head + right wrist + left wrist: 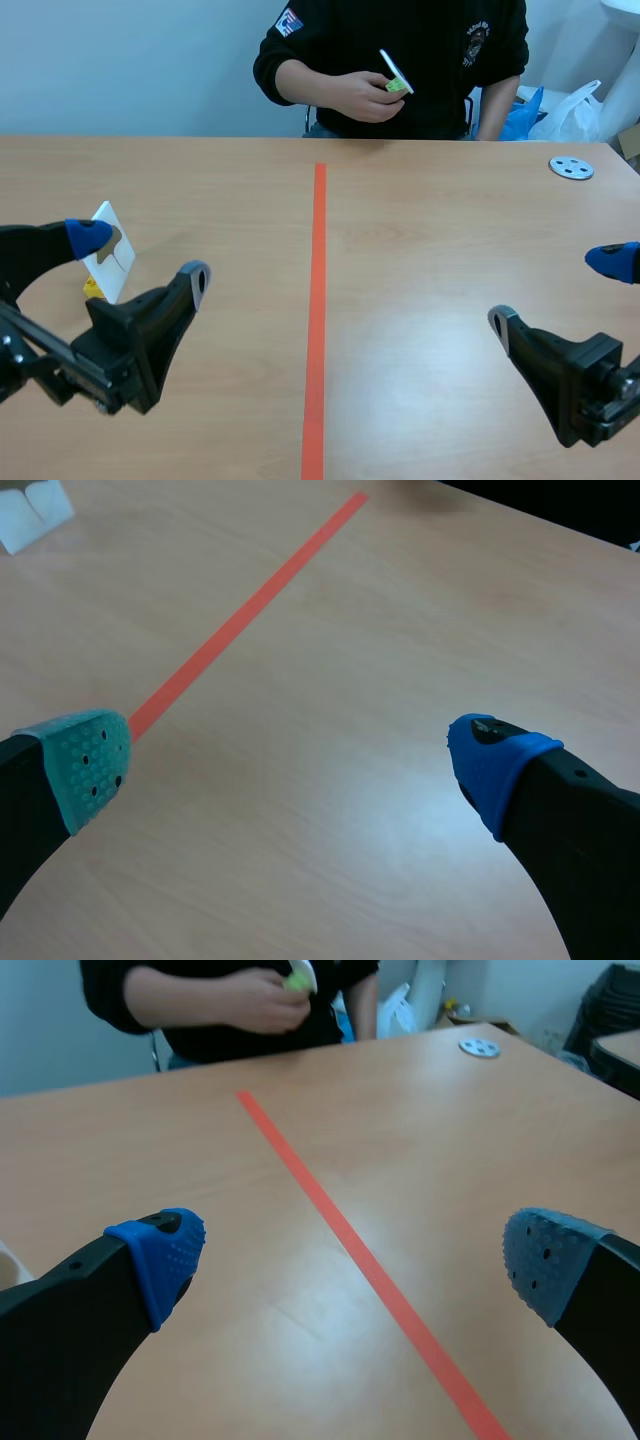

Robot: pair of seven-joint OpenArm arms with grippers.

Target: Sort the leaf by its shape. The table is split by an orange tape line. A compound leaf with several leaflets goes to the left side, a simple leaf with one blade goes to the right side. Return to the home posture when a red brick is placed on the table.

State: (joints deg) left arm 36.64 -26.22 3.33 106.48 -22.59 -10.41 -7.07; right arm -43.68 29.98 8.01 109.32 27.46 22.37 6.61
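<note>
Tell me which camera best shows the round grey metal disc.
The scene view: the round grey metal disc lies unobstructed, holes visible. The left wrist view shows it far off; the right wrist view misses it.

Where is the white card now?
The white card stands left of the orange tape line in the scene view, beside the left tool.

We cannot make out what is printed on the small card in the person's hand: too small, only a yellow-green bit shows. The white card is partly covered by a finger of the left gripper, leaving just a grey-brown patch of its picture. In the right wrist view an edge cuts it off.
</note>
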